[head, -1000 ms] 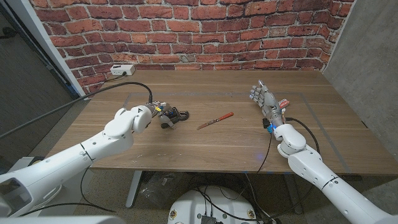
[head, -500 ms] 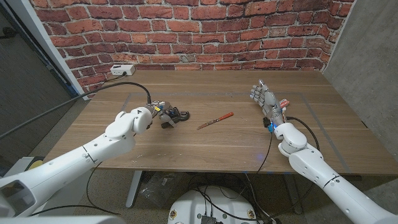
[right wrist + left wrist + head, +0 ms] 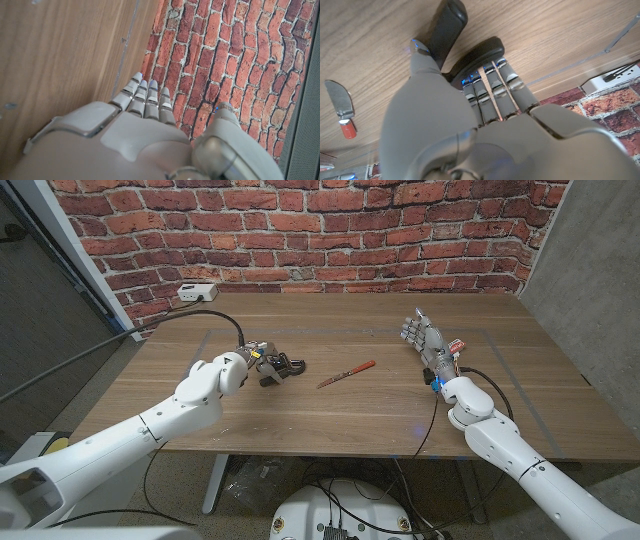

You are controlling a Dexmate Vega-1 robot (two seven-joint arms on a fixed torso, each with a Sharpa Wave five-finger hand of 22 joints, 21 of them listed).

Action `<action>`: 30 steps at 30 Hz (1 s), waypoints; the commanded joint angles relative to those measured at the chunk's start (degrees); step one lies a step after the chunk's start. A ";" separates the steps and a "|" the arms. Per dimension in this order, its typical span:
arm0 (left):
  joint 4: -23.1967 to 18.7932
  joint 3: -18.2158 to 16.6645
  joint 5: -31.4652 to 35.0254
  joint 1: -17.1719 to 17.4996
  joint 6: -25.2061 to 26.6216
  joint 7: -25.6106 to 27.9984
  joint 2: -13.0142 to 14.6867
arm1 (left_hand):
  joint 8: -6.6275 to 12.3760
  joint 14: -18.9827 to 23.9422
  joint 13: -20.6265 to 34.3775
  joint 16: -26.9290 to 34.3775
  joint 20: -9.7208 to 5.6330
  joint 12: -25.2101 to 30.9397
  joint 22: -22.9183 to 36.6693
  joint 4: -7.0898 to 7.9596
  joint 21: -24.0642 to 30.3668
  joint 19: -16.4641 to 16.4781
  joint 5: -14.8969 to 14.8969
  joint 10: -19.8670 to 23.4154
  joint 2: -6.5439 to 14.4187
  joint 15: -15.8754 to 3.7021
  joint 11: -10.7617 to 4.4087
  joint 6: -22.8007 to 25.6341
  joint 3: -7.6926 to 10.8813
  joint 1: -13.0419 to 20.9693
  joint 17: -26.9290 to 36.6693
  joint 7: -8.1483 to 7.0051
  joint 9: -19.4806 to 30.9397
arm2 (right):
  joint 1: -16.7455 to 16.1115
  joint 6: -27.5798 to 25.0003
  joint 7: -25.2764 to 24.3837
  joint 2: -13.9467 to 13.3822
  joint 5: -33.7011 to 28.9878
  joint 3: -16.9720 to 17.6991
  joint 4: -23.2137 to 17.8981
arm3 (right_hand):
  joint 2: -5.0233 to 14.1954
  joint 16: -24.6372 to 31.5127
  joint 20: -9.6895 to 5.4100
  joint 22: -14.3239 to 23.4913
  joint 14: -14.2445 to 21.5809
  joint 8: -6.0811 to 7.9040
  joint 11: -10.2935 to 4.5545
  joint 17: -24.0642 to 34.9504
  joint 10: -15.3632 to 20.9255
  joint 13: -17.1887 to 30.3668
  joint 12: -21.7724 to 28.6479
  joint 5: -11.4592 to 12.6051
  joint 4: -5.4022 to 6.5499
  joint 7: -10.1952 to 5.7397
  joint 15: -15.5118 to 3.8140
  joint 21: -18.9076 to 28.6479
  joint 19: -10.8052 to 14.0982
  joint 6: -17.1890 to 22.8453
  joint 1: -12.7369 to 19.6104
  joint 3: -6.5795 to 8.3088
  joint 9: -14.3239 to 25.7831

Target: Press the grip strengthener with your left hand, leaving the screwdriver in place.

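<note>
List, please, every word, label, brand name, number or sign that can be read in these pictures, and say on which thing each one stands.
None: no text can be read in any view.
Grip strengthener, under the left hand: no print shows.
Screwdriver: no marking shows.
Right hand: the small red and white tag beside it is too small to read.
White power strip: nothing legible.

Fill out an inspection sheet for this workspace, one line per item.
Surface: wooden table, faint tape outline.
Job's things: grip strengthener in the left robot hand's grasp; screwdriver lying apart, mid-table.
Clutter: small red-and-white object beside the right robot hand.
Hands: left robot hand with fingers wrapped on the black handles; right robot hand holds nothing, fingers extended.
Cables: black cable from the left arm; another at the right wrist.
Surroundings: brick wall; white power strip at the table's back left.
</note>
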 commanded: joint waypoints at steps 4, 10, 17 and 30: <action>-1.27 0.15 -1.53 -0.20 1.72 0.91 0.89 | -0.10 2.98 0.47 0.29 0.64 0.17 0.43 -2.19 0.35 0.40 -2.25 3.24 10.15 -5.09 -0.33 3.54 9.12 11.99 0.61 1.26 0.36 | 0.24 1.23 0.97 0.88 0.75 -0.43 1.03 | 0.45 -0.03 0.04 0.29 0.60 0.03 0.29 0.17 0.08 0.06 -0.23 0.41 -0.39 -0.12 0.01 -0.01 0.58 0.02 0.26 -0.05 0.08; -2.13 -0.63 -2.26 0.32 1.30 2.74 1.53 | 0.21 5.61 0.68 0.69 0.05 0.29 0.40 -1.63 0.93 1.78 -3.41 4.96 9.77 -5.67 -0.76 5.79 10.82 12.47 0.63 1.26 0.40 | -0.07 1.76 0.64 1.04 0.68 -0.28 0.91 | 0.46 -0.06 -0.02 0.29 0.58 0.01 0.31 0.17 0.08 0.06 -0.24 0.41 -0.38 -0.15 -0.07 -0.07 0.61 -0.02 0.24 -0.06 0.08; -4.09 -2.76 -3.00 2.10 1.26 6.84 2.59 | -0.34 4.56 0.73 -0.07 -0.04 -0.21 0.41 -1.44 0.79 1.39 -3.93 4.43 9.55 -5.26 -0.63 5.14 11.47 12.60 0.56 1.32 0.40 | -0.51 2.39 0.20 1.22 0.66 0.02 0.69 | 0.47 -0.08 0.00 0.30 0.61 0.03 0.31 0.17 0.09 0.06 -0.24 0.41 -0.39 -0.13 -0.04 -0.13 0.65 0.01 0.24 -0.06 0.08; -7.10 -10.75 -10.47 8.47 -2.23 18.79 3.77 | -0.80 4.50 0.78 -0.42 0.17 -0.68 0.42 -0.99 0.69 1.05 -4.55 4.11 9.33 -5.21 -0.42 4.94 12.16 12.39 0.54 1.18 0.39 | -0.55 2.49 -0.34 1.18 0.08 0.06 0.16 | 0.51 -0.13 0.02 0.31 0.57 0.06 0.24 0.17 0.06 0.06 -0.27 0.42 -0.43 -0.10 -0.08 -0.23 0.76 0.07 0.27 -0.03 0.09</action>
